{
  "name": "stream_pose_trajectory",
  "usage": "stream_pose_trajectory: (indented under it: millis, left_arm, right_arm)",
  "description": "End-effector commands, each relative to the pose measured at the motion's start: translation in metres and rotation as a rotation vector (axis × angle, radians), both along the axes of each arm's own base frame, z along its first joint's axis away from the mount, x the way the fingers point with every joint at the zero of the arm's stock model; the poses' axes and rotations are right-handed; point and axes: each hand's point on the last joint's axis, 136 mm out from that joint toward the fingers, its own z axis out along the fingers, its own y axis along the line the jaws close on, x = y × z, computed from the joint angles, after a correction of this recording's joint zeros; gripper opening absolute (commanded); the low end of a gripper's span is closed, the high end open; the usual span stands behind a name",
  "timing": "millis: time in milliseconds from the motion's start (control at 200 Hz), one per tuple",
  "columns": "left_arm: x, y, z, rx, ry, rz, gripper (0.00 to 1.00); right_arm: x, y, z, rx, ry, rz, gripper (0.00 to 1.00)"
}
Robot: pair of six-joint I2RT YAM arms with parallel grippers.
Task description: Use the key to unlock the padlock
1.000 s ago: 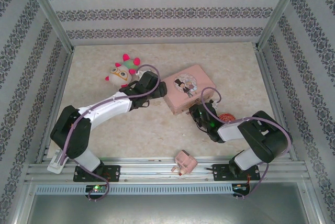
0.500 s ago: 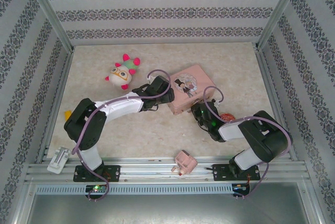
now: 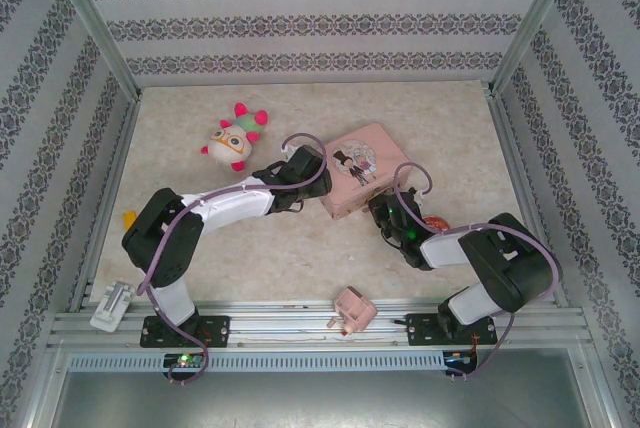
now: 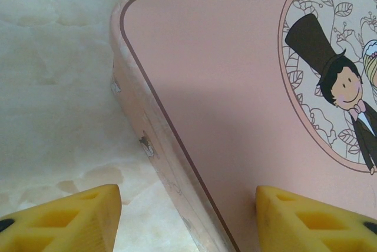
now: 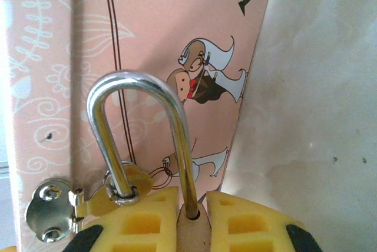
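The padlock (image 5: 101, 123) hangs at the side of the pink tin (image 5: 147, 22). One leg of its silver shackle passes through the tin's hasp ring, and the other enters the brass body. My right gripper (image 5: 192, 202) is shut on that body, and in the top view this gripper (image 3: 385, 210) sits at the tin's near side. My left gripper (image 4: 187, 200) is open and straddles the tin's (image 4: 235, 99) edge, with one yellow fingertip (image 4: 88, 211) over the table and the other over the lid. In the top view the left gripper (image 3: 305, 174) is at the tin's (image 3: 362, 163) left side. The key is out of view.
A plush toy (image 3: 233, 138) lies at the back left. A pink plug block (image 3: 352, 310) sits near the front rail. A small red object (image 3: 432, 222) lies beside the right arm. Patterned walls enclose the table (image 3: 300, 248).
My left arm has swung right from beside the plush toy to the tin's left edge, and its jaws have narrowed. The right gripper has stayed on the padlock and shifted slightly.
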Motion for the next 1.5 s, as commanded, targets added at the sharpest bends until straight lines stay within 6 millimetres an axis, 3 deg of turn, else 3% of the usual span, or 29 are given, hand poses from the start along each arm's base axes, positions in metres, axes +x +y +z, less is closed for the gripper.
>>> stream_pose_trajectory:
  millis: [0, 630, 954, 1244, 1389, 1494]
  left_arm:
    - [-0.02, 0.04, -0.038, 0.154, 0.109, 0.039, 0.58]
    - [-0.017, 0.051, -0.042, 0.156, 0.116, 0.065, 0.5]
    - [-0.002, 0.081, -0.035, 0.165, 0.097, 0.125, 0.44]
    - [0.023, 0.105, -0.015, 0.163, 0.036, 0.144, 0.41]
    - [0.033, 0.106, -0.003, 0.147, 0.019, 0.141, 0.43]
    - [0.035, 0.1, 0.008, 0.103, 0.005, 0.13, 0.54]
  right_arm:
    - [0.004, -0.014, 0.007, 0.0, -0.027, -0.053, 0.0]
    - [-0.004, -0.035, 0.013, -0.025, -0.045, -0.074, 0.0]
    - [-0.003, -0.026, 0.018, -0.06, -0.038, -0.002, 0.0]
    - [-0.011, -0.018, 0.013, -0.101, 0.008, 0.084, 0.0]
    - [-0.018, -0.015, 0.01, -0.136, 0.039, 0.136, 0.0]
    - [-0.025, -0.022, 0.011, -0.188, 0.068, 0.155, 0.0]
